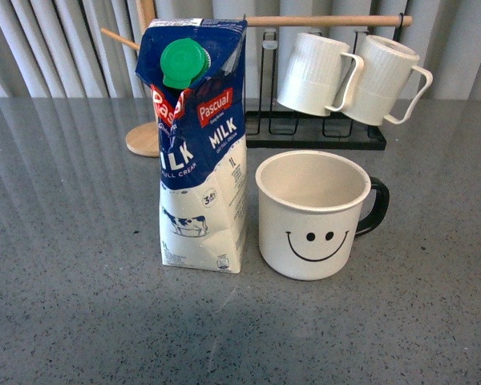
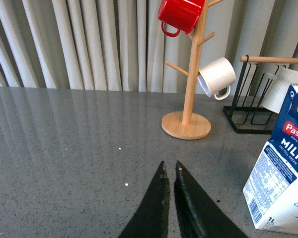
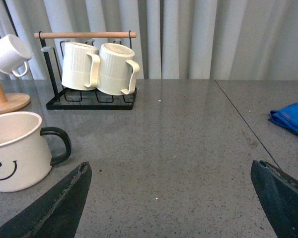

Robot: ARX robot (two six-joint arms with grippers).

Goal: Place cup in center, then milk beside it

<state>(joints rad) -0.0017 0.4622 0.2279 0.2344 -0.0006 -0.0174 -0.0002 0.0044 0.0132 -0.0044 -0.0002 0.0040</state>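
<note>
On the grey worktop [image 1: 72, 305], near its middle in the front view, the cup [image 1: 313, 215] stands upright with its smiley face toward the camera and its black handle pointing to the robot's right. The milk [image 1: 200, 152] stands upright just beside it on the robot's left, a narrow gap between them, green cap on top. Judging by this layout, both placements look done and the step in hand is to get clear without disturbing anything.

Neither arm shows in the front view. The left hand [image 2: 170, 171] hangs over bare worktop with its 2 fingertips nearly together, holding nothing, and the milk sits off to one side of it. The right hand [image 3: 171, 183] is spread wide and empty, its fingers [image 3: 69, 193] near the cup but apart from it.

To finish well, each hand should draw back along a path that leads away from the 2 items: the carton is tall and narrow, so a brush near its top could tip it into the cup. Behind them stand a black rack [image 1: 321, 136] with 2 ribbed mugs [image 1: 317, 72] and a wooden mug tree [image 2: 188, 74], so retreating toward the robot is the safer line.
</note>
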